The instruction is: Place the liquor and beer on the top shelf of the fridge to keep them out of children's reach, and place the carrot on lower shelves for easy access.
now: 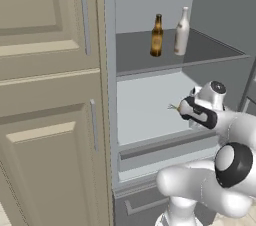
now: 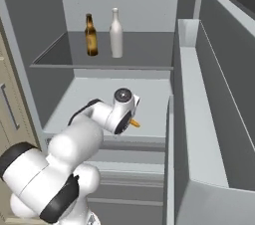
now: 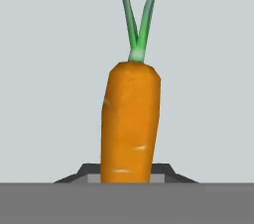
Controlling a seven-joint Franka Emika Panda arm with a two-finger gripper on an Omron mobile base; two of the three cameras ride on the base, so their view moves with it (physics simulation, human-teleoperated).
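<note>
The fridge (image 1: pixel 111 120) stands open. On its dark top shelf (image 1: pixel 135 56) the brown beer (image 1: pixel 157 36) (image 2: pixel 90 35) and the pale liquor (image 1: pixel 182 32) (image 2: pixel 116 33) stand upright side by side. My gripper (image 3: pixel 126 176) is shut on the carrot (image 3: pixel 130 124), whose green stem points away from the hand. The hand (image 1: pixel 199 111) (image 2: pixel 118 114) reaches in over the pale lower shelf (image 1: pixel 145 112) (image 2: pixel 94 100). The stem (image 1: pixel 174 106) pokes out to the left, and an orange end (image 2: pixel 134 124) shows beside the hand. Whether the carrot touches the shelf I cannot tell.
Beige panelled cabinets (image 1: pixel 50 95) flank the fridge on the left. The open fridge door (image 2: pixel 204 119) with its bins stands close on the right. A grey drawer front (image 1: pixel 155 152) lies below the lower shelf.
</note>
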